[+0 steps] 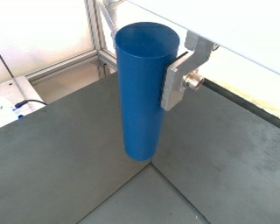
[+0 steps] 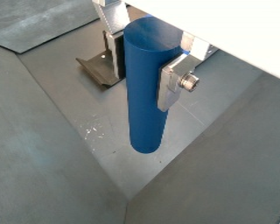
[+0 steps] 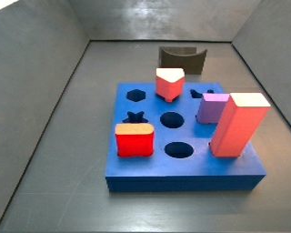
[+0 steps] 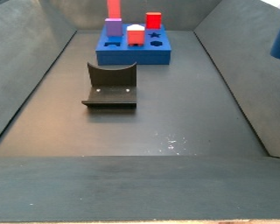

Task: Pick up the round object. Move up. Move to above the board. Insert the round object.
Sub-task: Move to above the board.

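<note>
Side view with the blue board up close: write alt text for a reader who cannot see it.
A thick blue board sits on a dark floor, holding a tall red block, a purple peg and two shorter red pieces, with round holes still empty. A small dark curved piece stands behind it. The gripper is out of this view.

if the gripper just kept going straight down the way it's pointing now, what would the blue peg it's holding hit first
Probably the bare grey floor. In one wrist view the gripper holds the round object upright above open floor, with the fixture off to one side. The board sits far away.
</note>
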### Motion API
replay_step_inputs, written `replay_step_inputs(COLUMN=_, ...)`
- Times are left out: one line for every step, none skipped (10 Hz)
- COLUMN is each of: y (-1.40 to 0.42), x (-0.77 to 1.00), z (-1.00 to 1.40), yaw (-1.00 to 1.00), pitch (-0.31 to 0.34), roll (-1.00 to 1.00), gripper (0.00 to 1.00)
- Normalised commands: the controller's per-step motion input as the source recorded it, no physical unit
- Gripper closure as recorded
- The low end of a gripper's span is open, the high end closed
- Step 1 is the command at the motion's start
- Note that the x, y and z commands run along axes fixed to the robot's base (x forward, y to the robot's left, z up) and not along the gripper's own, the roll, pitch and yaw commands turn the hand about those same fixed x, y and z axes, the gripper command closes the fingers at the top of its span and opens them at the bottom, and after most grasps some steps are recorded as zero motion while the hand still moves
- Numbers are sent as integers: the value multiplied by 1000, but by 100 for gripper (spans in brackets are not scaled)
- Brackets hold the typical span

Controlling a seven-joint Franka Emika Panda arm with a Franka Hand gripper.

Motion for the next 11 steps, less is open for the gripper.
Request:
replay_step_inputs(y=3, x=-409, z=1, yaw=21, pitch=63, roll=38, gripper=100)
replay_step_inputs(y=3, x=-408, z=3, yaw=21, pitch=62, roll=39, gripper=100)
replay_step_inputs(y=3, x=-408, z=4, yaw=21, pitch=62, roll=39, gripper=100)
replay_step_inputs(y=4, x=-407, z=5, yaw=21, pitch=61, roll=39, gripper=100)
replay_step_inputs(y=4, x=-407, z=6, yaw=21, pitch=61, roll=39, gripper=100)
replay_step_inputs(y=4, x=-407, z=7, yaw=21, pitch=60, roll=39, gripper=100)
replay_step_inputs(y=4, x=-407, z=7, yaw=21, pitch=60, roll=39, gripper=100)
replay_step_inputs(y=4, x=-407, z=7, yaw=21, pitch=60, roll=39, gripper=100)
replay_step_inputs(y=4, x=-407, z=7, yaw=21, pitch=60, roll=39, gripper=100)
replay_step_inputs(y=4, x=-407, z=7, yaw=21, pitch=60, roll=39, gripper=100)
replay_step_inputs(y=4, x=-407, z=7, yaw=21, pitch=60, roll=39, gripper=100)
